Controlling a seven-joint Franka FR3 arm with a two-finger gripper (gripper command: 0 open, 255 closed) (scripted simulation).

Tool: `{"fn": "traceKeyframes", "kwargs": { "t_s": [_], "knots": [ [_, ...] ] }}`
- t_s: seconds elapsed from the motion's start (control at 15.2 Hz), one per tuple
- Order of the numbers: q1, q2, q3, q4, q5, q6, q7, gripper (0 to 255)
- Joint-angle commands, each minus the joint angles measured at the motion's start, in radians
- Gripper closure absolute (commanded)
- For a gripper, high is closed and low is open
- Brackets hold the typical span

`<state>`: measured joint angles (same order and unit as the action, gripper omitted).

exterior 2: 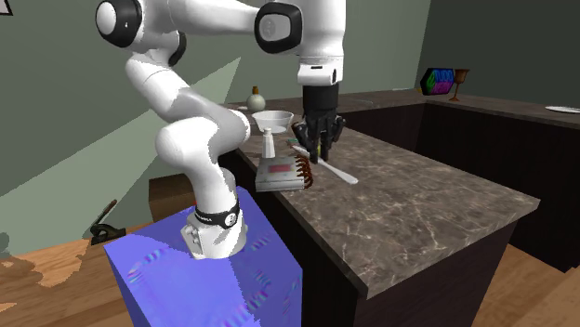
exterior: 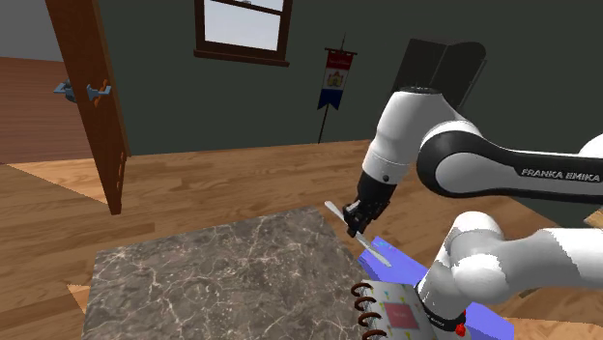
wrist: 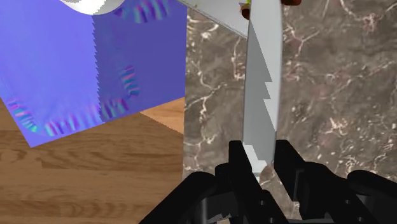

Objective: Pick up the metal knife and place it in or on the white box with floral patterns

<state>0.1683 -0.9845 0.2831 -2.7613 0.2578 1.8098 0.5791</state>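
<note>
Grey knife (wrist: 264,95) is clamped partway along by the gripper (wrist: 259,167), its blade running out ahead of the hand over the marble counter (wrist: 331,95). Probably light, stiff, thin and slippery, so it may swivel.

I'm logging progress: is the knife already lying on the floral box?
No: in the shoulder view the knife is clasped in the gripper, over the marble counter and apart from the box.
</note>
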Motion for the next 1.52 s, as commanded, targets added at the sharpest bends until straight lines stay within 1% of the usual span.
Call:
{"fn": "traceKeyframes", "kwargs": {
  "t_s": [0.0, 0.46, 0.73, 0.79, 1.45],
  "knots": [
    [0.040, -0.077, 0.027, -0.016, 0.031, -0.059, 0.046, 255],
    [0.184, -0.314, 0.125, -0.055, 0.147, -0.244, 0.210, 255],
    [0.267, -0.413, 0.195, -0.044, 0.226, -0.341, 0.320, 255],
    [0.279, -0.426, 0.206, -0.041, 0.240, -0.355, 0.338, 255],
    [0.333, -0.472, 0.295, -0.177, 0.327, -0.270, 0.343, 255]
  ]
}}
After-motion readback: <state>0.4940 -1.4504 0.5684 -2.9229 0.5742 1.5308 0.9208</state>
